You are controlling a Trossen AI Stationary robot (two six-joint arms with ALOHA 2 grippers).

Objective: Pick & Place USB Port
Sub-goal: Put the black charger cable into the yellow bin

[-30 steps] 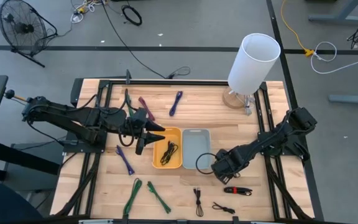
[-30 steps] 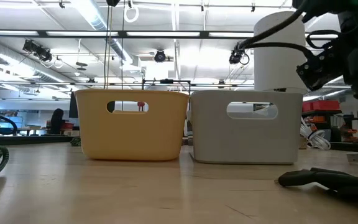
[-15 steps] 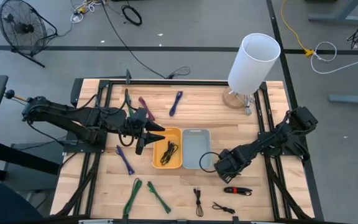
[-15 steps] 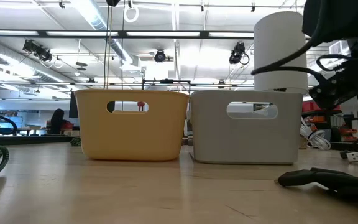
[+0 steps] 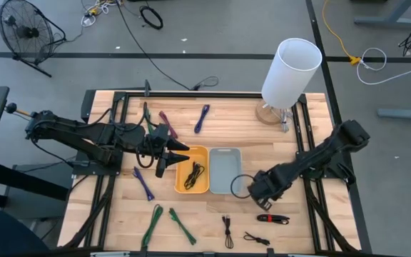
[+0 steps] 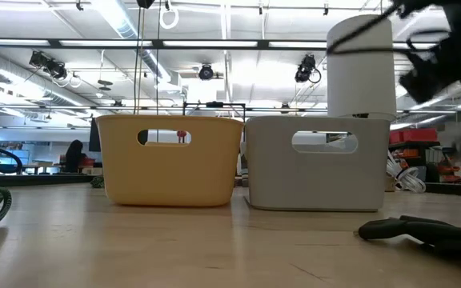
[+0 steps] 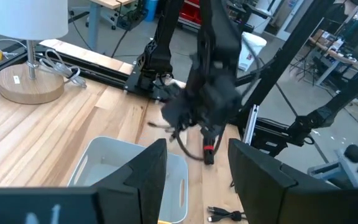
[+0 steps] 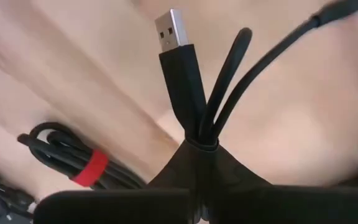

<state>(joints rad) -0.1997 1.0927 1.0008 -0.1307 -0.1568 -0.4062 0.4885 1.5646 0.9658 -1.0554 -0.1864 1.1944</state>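
Observation:
In the right wrist view a black USB cable (image 8: 229, 81) with a silver plug (image 8: 171, 28) sticks out past my right gripper (image 8: 201, 152), which is shut on it. From above, that gripper (image 5: 259, 189) stands just right of the grey bin (image 5: 225, 171), with my right arm's own wire loop (image 5: 239, 184) at the bin's right wall. A yellow bin (image 5: 193, 170) to the left holds a black cable. My left gripper (image 5: 166, 153) hovers open at the yellow bin's left rim. My right gripper pinches the USB cable between its two fingertips, just behind the plug's black body (image 8: 188, 106), together with two more strands of the same cable (image 8: 219, 112). The fingers come from above, pointing steeply down. The plug juts out beyond the fingertips, and the arm's wire loop trails toward the grey bin.
A white lamp (image 5: 290, 71) stands at the far right. A black cable bundle with a red band (image 5: 272, 218) lies just near of my right gripper. Purple (image 5: 202, 118), green (image 5: 180, 225) and black (image 5: 228, 230) cables lie scattered about the table.
My right gripper has dipped toward the table, then risen again, taking the USB cable with it. My right arm's own wire loop has shifted slightly toward the table's right, along the grey bin's right wall.

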